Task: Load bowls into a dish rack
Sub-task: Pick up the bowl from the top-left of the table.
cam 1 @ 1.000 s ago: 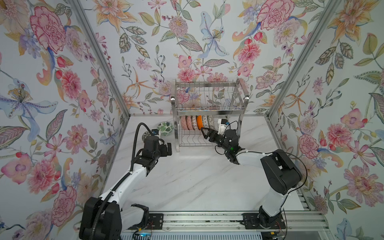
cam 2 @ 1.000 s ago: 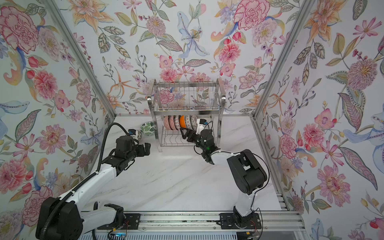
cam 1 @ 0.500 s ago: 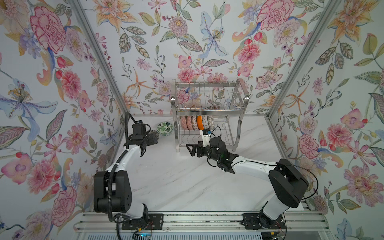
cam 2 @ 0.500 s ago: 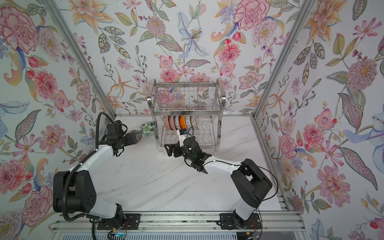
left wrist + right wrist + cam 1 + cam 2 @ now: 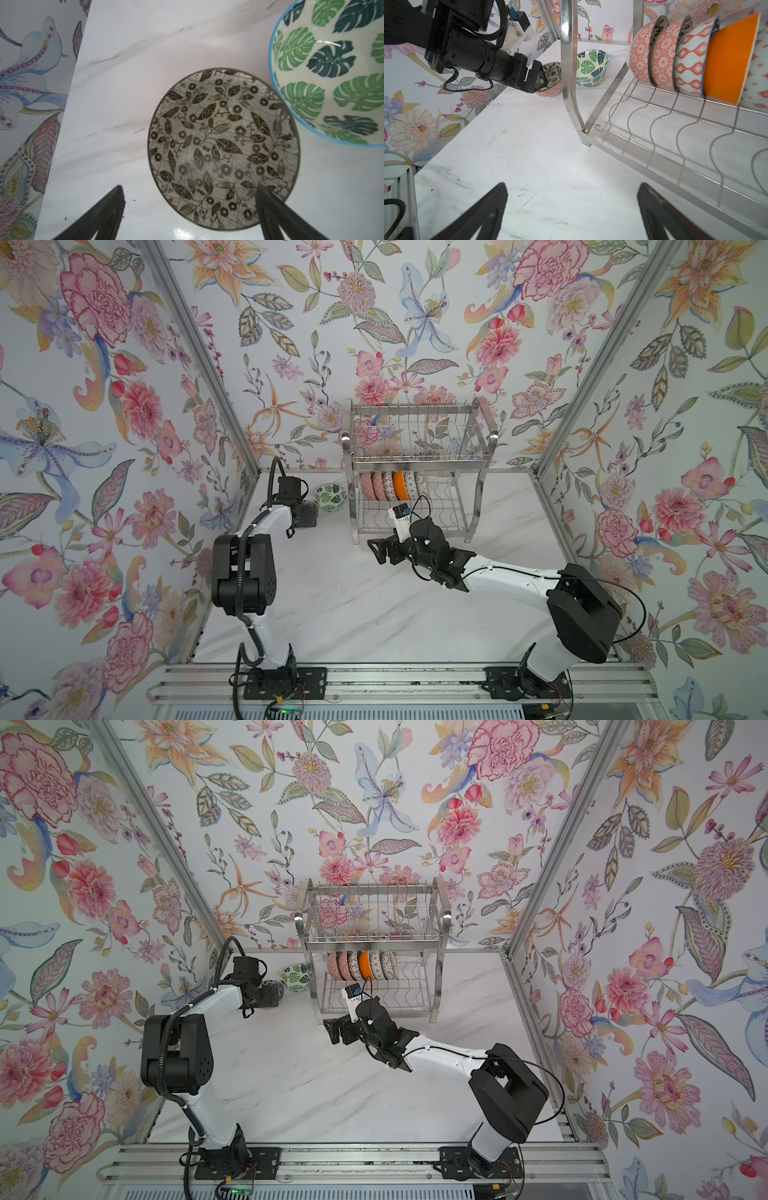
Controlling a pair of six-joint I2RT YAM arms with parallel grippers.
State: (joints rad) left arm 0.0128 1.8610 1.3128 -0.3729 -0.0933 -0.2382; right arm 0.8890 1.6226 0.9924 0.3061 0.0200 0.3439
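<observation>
Nearest, the right arm (image 5: 511, 576) reaches across the marble table (image 5: 353, 614). Its jaws are spread wide and hold nothing, just short of a near corner leg of the dish rack (image 5: 354, 506).

Further back, the left arm (image 5: 270, 520) hangs over the black-and-white floral bowl (image 5: 223, 145), which stands upright on the table by the side wall. Its jaws are also apart, with 1 tip over the bowl's inside near the rim and 1 outside it over the table, so they straddle the bowl's wall. Whether either tip touches the glaze I cannot tell.

The green leaf bowl (image 5: 329, 497) stands just beside it, between it and the rack. In the rack's lower tier 6 bowls (image 5: 380, 486) stand on edge in a row, the orange bowl (image 5: 400, 485) among them.

By my reading, the 2 bowls on the table are left to load. Glazed ceramic is stiff and smooth, probably slippery under hard tips, and would chip on a knock against steel wire or a neighbour. It seems light enough for a 1-sided pinch. The best hold looks like the wall at the rim, on the side away from the leaf bowl.
</observation>
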